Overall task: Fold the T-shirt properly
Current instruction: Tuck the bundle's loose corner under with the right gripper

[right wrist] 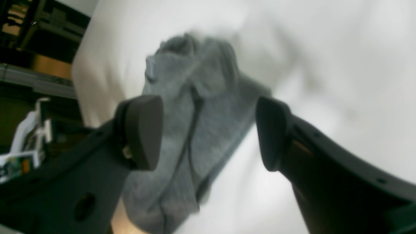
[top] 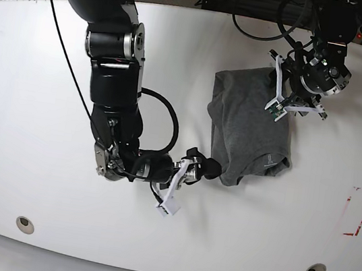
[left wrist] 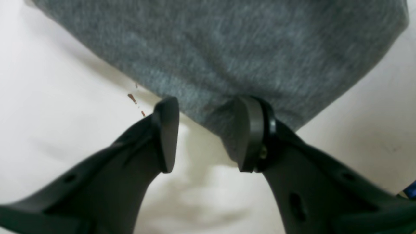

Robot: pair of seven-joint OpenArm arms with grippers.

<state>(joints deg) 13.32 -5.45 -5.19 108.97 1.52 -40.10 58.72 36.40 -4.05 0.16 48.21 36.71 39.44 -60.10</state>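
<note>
White bench [top: 25,173] carries the folded T-shirt [top: 250,129] right of centre. Only the left wrist view shows brown specks [left wrist: 132,98] and the left pincer [left wrist: 208,135] half-open over the hem. Right pincer [right wrist: 208,133] gapes wide, holding nothing.
</note>
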